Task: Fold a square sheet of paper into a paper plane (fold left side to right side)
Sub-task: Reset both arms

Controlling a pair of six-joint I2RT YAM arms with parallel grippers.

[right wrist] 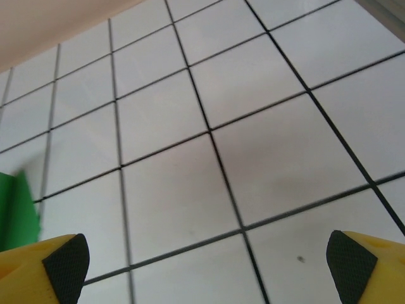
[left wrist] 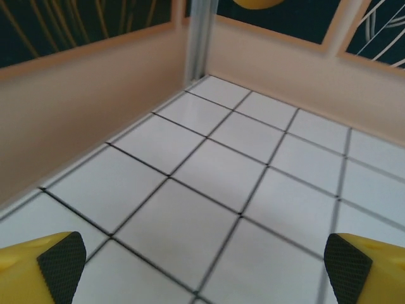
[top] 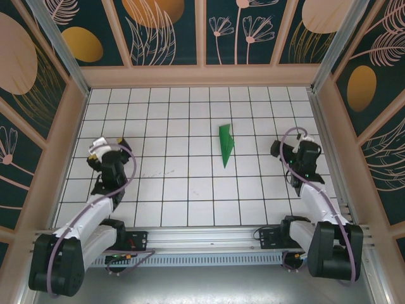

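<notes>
The white tiled table (top: 177,190) has walls (top: 202,77) at 9, 12 and 3 o'clock. A metal rail (top: 202,237) runs along 6 o'clock. Most tiles are bare, so the middle has lots of room to move.

The paper plane (top: 225,144) is a thin green wedge. It lies on the tiles a little toward 1 o'clock from the middle, with its sharp tip pointing to 6 o'clock. Nothing touches it.

The right gripper (top: 281,152) is near the plane, on its 3 o'clock side, but apart from it. Its fingers are spread wide and hold nothing. The left gripper (top: 96,151) is well apart from the plane, at 9 o'clock, close to the left wall. It is spread wide too, and empty.

From the top you can see the whole plane. In the right wrist view, the right gripper (right wrist: 202,266) is over bare tile, and only a green bit of the plane (right wrist: 16,212) shows at 9 o'clock. In the left wrist view, the left gripper (left wrist: 202,266) faces a wall corner with a metal post (left wrist: 199,38).
</notes>
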